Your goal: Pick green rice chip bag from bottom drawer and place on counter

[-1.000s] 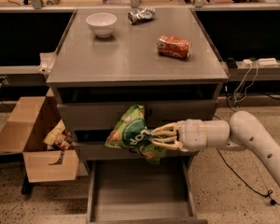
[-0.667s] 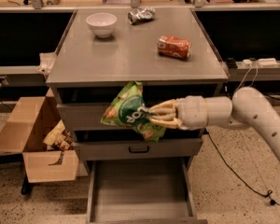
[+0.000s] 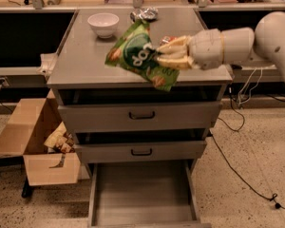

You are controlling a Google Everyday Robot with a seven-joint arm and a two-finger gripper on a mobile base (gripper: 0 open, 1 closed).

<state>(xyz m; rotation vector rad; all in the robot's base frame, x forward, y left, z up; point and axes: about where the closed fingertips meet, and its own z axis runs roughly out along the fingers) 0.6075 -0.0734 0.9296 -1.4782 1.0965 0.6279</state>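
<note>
Camera view | your gripper [image 3: 162, 57] pinches green rice chip bag [image 3: 135, 51] from its 3 o'clock | clear of bottom drawer [image 3: 142, 198] | above counter [image 3: 80, 63] front edge, not yet released.

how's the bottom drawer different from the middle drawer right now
The bottom drawer is pulled out with its grey floor showing; the middle drawer is shut, with only its front visible. The middle drawer shows a black handle; no handle is visible on the bottom drawer. Both are grey metal, under the same counter. The end effector is above the counter's front edge, shut on the green rice chip bag.
</note>
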